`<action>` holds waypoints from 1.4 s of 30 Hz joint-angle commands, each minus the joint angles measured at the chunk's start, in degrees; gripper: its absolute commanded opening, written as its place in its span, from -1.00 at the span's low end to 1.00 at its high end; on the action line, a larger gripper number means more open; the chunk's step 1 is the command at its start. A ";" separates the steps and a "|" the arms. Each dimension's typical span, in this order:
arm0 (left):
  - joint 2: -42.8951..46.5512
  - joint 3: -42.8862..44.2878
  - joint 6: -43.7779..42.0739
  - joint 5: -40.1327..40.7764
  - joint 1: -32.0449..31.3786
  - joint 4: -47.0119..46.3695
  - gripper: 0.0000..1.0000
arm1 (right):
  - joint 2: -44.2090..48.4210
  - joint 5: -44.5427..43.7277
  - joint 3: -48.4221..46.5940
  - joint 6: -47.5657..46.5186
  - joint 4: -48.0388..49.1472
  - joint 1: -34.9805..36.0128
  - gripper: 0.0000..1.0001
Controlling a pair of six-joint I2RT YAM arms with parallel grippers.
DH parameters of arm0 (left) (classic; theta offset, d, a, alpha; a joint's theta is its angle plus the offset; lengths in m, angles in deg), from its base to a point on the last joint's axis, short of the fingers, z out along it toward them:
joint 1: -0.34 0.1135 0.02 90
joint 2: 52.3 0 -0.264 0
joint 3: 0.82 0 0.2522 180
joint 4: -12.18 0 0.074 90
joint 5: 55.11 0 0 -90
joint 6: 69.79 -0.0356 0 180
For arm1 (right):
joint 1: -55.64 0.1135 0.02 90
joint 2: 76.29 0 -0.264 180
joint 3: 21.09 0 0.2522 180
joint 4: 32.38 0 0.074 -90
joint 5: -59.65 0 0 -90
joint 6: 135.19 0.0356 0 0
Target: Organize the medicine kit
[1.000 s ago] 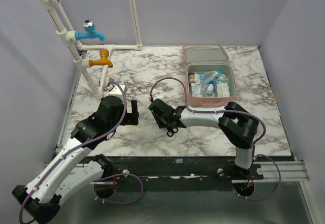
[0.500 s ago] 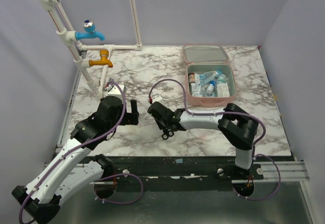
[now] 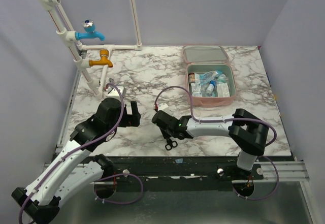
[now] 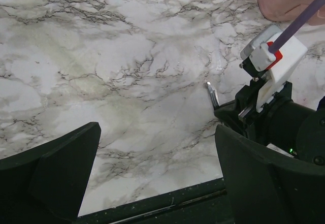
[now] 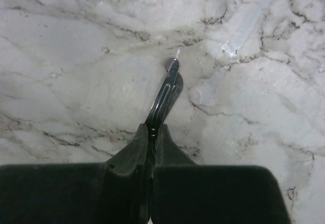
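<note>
Right wrist view shows us our right gripper (image 5: 151, 131) clamped tight on scissors (image 5: 169, 89) at the table's near edge. Our left gripper (image 4: 155, 150) gapes wide, empty. The medicine kit (image 3: 205, 54) lies open, at the back, just right of centre.

Tabletop (image 3: 142, 76): white marble pattern with grey and black veining.
Medicine kit (image 3: 210, 101): pale pink shell, grey lining. Contents mostly white and light blue.
Upper tap (image 3: 91, 31): blue body, silvery cap.
Lower tap (image 3: 103, 60): orange-yellow.
Pipes (image 3: 133, 10): white.
Walls (image 3: 203, 10): plain pale lavender-grey.
Left arm (image 3: 66, 170) and right arm (image 3: 210, 127): white link covers, black joints.
Cable (image 4: 299, 18): purple.
Left tool (image 4: 157, 132): matt black fingers.
Right tool (image 5: 151, 132): black fingers.
Scissors (image 5: 166, 94): dark, shiny metal blades; black handle loops in the top view.
Plug (image 4: 274, 56) on the right wrist: white with a red insert.
</note>
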 commanded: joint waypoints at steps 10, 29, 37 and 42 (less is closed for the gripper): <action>2.92 -1.05 0.83 -2.36 0.28 -0.22 0.97 | 2.62 1.95 5.07 14.53 -10.56 4.56 -0.99; 6.25 -1.38 -0.77 -2.14 0.28 1.40 0.97 | 9.80 -0.79 5.15 23.25 -13.58 7.53 -0.35; 7.74 -1.85 -0.96 -2.93 0.29 1.22 0.97 | 20.48 1.64 9.68 26.89 -14.59 7.68 0.17; 8.40 -1.98 -0.89 -3.49 0.29 1.05 0.97 | 25.07 6.50 15.49 30.88 -12.59 7.65 0.25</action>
